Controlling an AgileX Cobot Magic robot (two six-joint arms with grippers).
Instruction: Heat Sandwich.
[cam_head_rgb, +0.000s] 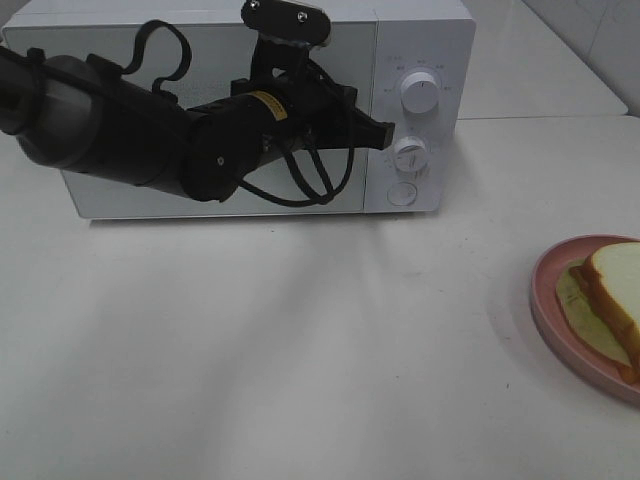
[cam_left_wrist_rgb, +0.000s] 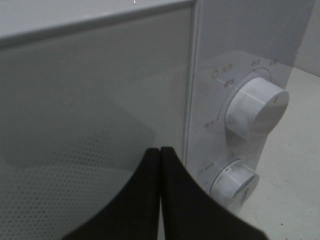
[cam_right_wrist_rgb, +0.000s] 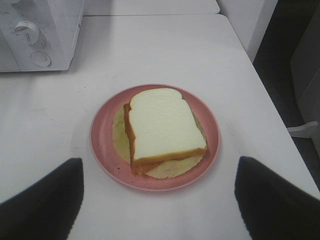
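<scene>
Sandwich (cam_right_wrist_rgb: 162, 127) flat on a round pink plate (cam_right_wrist_rgb: 102, 145), well off to the right of the microwave (cam_head_rgb: 420, 40) on the white table (cam_head_rgb: 300, 340). Square white bread, smooth on top, tan crust, orange layer under it, pale yellow-green sheet spilling past the edges. Plate matte, shallow-rimmed, wider than the sandwich.

Right gripper (cam_right_wrist_rgb: 159, 200) above the plate's near side, black fingers (cam_right_wrist_rgb: 42, 200) spread wide, holding nothing, touching nothing.

Microwave boxy, silver-grey with a white top, dotted mesh behind the door glass, two smooth round knobs (cam_left_wrist_rgb: 255, 107) and a round button (cam_head_rgb: 401, 194).

Left gripper (cam_left_wrist_rgb: 160, 165) pressed fully together, empty, tips at the door's right edge beside the lower knob (cam_head_rgb: 410, 155); contact cannot be told.
</scene>
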